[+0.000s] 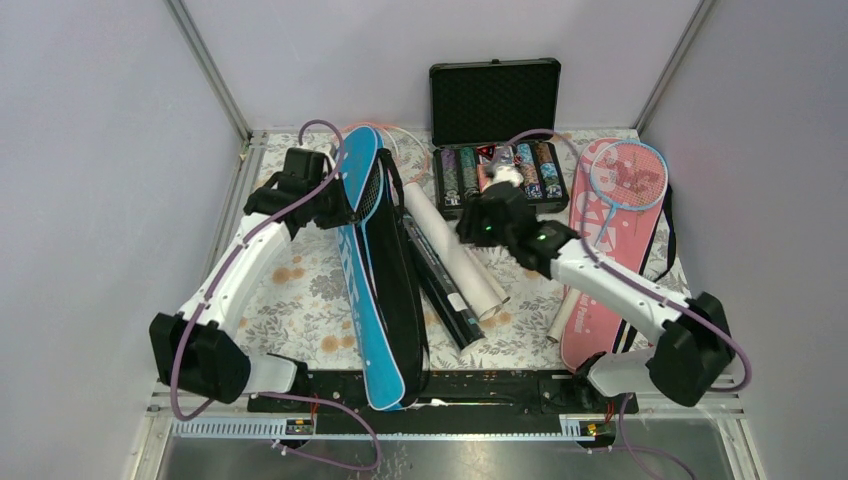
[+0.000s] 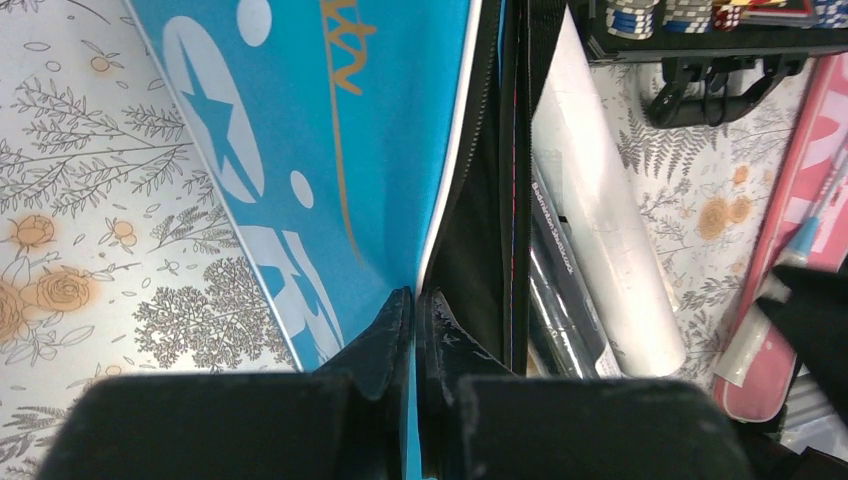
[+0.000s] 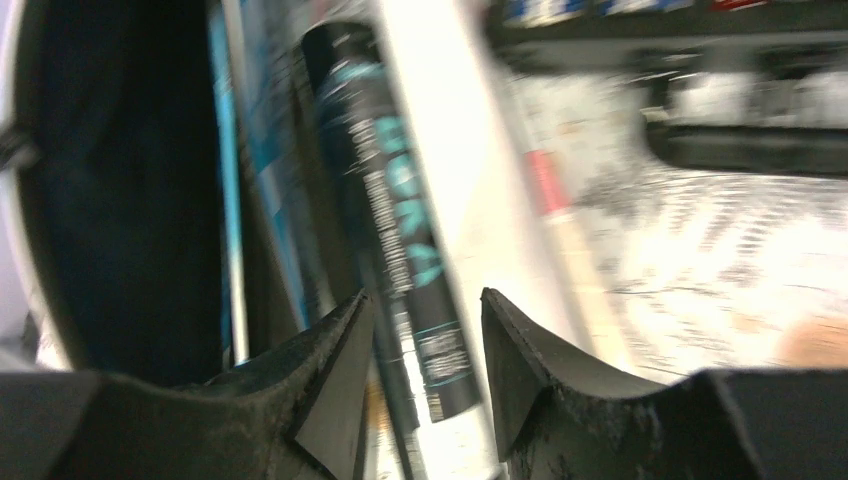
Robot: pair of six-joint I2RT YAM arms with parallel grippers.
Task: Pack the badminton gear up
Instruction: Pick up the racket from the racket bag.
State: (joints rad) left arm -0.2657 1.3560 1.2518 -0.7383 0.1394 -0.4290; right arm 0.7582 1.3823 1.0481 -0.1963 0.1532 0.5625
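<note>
The blue racket cover (image 1: 375,290) lies lengthwise down the middle-left of the table. My left gripper (image 1: 343,205) is shut on its edge; in the left wrist view the jaws (image 2: 413,296) pinch the blue cover (image 2: 330,150) at its white-piped rim. A white tube (image 1: 455,250) and a dark tube (image 1: 440,285) lie side by side just right of the cover. My right gripper (image 1: 480,218) hovers over them, open, and the blurred right wrist view shows the dark tube (image 3: 390,180) below the gap (image 3: 425,300). A light-blue racket (image 1: 625,175) rests on the pink cover (image 1: 600,270) at the right.
A black case (image 1: 495,95) of poker chips stands open at the back centre, just behind my right gripper. The light-blue racket's pale handle (image 1: 563,322) lies along the pink cover's near left side. Grey walls enclose the flowered table on three sides.
</note>
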